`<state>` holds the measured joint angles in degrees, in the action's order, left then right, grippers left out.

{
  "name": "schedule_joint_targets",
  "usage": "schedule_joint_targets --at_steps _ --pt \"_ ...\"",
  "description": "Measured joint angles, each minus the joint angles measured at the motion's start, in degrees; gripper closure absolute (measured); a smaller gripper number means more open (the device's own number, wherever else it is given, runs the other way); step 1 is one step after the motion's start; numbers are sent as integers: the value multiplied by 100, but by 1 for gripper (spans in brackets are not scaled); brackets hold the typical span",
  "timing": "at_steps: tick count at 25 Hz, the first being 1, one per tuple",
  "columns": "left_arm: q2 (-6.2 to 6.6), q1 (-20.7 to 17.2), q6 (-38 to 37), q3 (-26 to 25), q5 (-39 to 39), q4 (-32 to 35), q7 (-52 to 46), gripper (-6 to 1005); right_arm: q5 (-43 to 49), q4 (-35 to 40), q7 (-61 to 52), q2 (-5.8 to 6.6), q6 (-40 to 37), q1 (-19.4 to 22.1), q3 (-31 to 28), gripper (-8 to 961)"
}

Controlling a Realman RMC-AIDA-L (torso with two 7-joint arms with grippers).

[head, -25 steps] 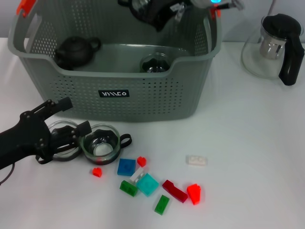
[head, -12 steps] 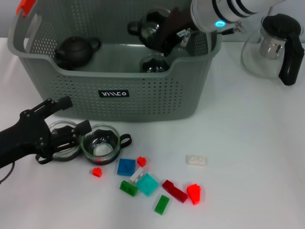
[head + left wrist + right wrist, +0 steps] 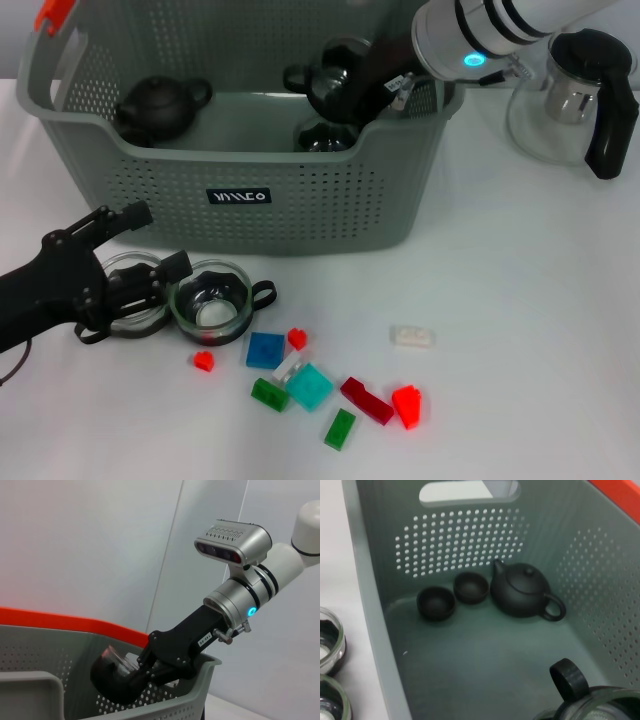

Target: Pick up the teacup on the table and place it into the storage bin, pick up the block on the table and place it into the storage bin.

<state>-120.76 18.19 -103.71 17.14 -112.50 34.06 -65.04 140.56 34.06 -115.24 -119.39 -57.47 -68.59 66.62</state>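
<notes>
Storage bin [image 3: 300, 200]: it sits directly under your right pincer, walls high all round, so anything has to enter from above.
Right gripper [image 3: 338, 92]: you're reaching in over the bin's far right corner, clenched on a glass teacup [image 3: 330, 80] with a dark base, held above the floor and not yet let go.
Room below the pincer: another glass cup [image 3: 322, 137] lies right beneath your load; open floor lies to the left of it, between it and the black teapot [image 3: 155, 105].
Right rim: your forearm crosses close over that edge, so lift straight up when you leave.
Left gripper [image 3: 150, 285]: well above the table in front of the bin, over two glass cups [image 3: 210, 305]; I cannot tell its state.
Blocks [image 3: 310, 385]: scattered on the table near the left pincer, well apart from the right one, waiting for pickup.
</notes>
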Motion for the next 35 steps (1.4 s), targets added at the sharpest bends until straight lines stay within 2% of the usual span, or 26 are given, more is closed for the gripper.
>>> schedule_joint_targets --at_steps 31,35 --pt "0 0 24 10 -9 -5 0 67 86 5 -111 -26 17 22 0 747" --pt "0 -5 17 3 -9 -5 0 67 91 82 -112 -26 -3 30 0 641"
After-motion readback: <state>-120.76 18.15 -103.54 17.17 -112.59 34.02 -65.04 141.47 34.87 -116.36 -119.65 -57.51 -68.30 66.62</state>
